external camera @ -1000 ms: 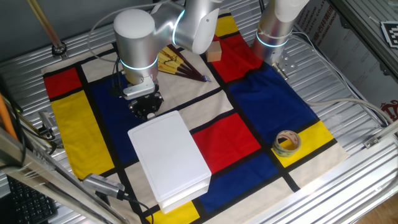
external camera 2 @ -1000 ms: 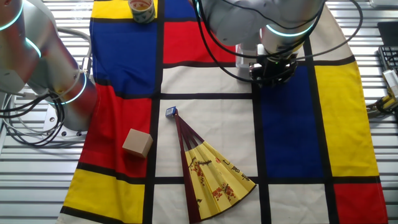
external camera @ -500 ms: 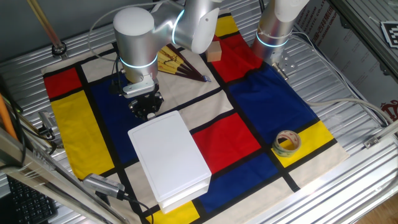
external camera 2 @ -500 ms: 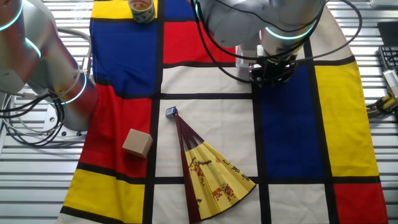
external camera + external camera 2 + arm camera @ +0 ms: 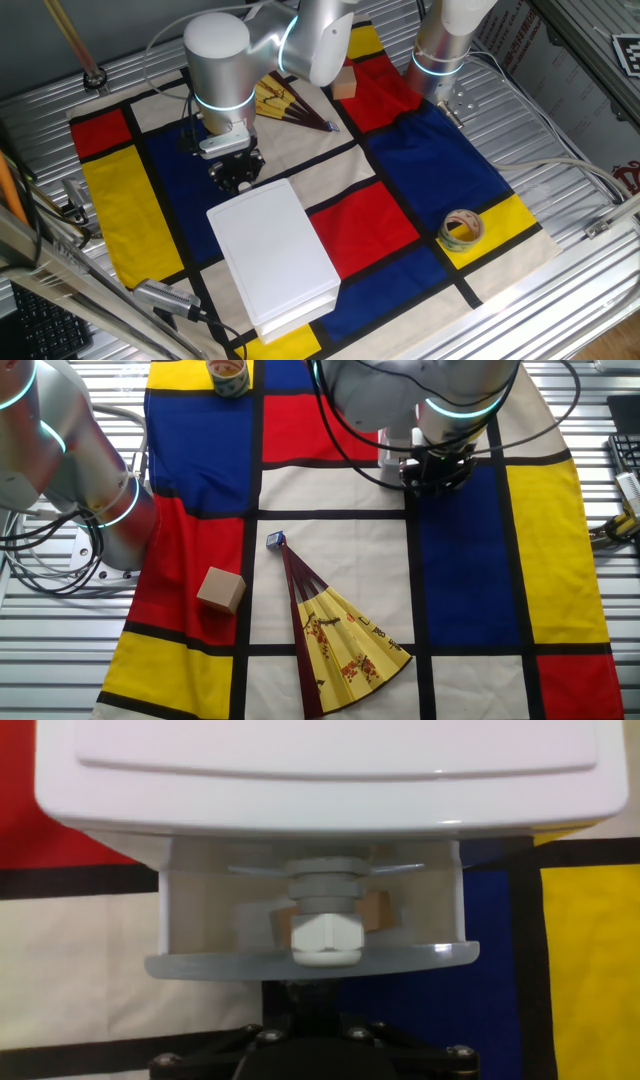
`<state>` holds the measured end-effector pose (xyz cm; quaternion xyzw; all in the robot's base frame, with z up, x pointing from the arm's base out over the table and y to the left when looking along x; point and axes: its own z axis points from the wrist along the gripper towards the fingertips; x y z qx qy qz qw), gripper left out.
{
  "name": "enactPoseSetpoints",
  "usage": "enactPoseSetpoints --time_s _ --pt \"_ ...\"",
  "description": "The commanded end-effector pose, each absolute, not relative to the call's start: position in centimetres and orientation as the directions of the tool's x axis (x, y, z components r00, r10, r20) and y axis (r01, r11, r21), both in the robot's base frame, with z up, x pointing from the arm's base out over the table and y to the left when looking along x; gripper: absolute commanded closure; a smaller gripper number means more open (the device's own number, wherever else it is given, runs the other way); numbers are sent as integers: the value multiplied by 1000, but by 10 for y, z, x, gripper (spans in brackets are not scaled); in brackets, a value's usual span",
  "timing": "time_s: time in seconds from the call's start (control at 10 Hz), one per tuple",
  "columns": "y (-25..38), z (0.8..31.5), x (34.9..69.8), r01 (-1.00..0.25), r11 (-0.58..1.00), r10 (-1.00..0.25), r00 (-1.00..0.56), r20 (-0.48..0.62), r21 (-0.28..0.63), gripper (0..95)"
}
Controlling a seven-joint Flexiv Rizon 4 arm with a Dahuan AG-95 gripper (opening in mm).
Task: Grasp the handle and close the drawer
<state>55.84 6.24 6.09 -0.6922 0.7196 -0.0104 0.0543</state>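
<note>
**Drawer box on chequered cloth, gripper at its front end**

- Item 1, drawer (image 5: 310, 925): shallow white tray protruding a short way from the flat white box (image 5: 272, 250). The hand view shows its narrow front rim as a grey lip below the box lid. The box lies on the colour-block cloth (image 5: 420, 170) toward the near-left part of the surface in one fixed view, its long axis running toward the near edge.
- Item 2, handle (image 5: 322, 938): small white knob at the centre of the drawer's front face, with a ribbed grey collar above it. In the hand view it sits just above the black gripper body.
- Item 3, gripper (image 5: 236, 172): black, at the box's far short end, touching or just beside it. Fingertips are not distinguishable in any view; whether the fingers are spread or pinching the knob cannot be told.
- Item 4, folding fan (image 5: 335, 635): yellow, dark ribs, spread open on a cream panel, well apart from the box.
- Item 5, wooden cube (image 5: 221, 590): tan, on a red panel near the fan.
- Item 6, tape roll (image 5: 461, 229): on the yellow panel near the cloth's right corner in one fixed view.
- Item 7, second arm base (image 5: 440, 45): standing at the far edge.
</note>
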Motion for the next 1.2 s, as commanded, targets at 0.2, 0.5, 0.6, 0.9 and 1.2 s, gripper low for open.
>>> enactPoseSetpoints --time_s 0.2,0.5,0.6,0.9,1.2 --pt "63 61 558 -995 44 -997 -38 -67 -90 950" --pt "63 61 558 -995 45 -997 -39 -63 -89 950" --pt "65 61 558 -995 48 -997 -43 -57 -89 950" --pt "67 61 558 -995 53 -997 -48 -58 -87 950" --pt "67 61 558 -995 52 -997 -47 -63 -87 950"
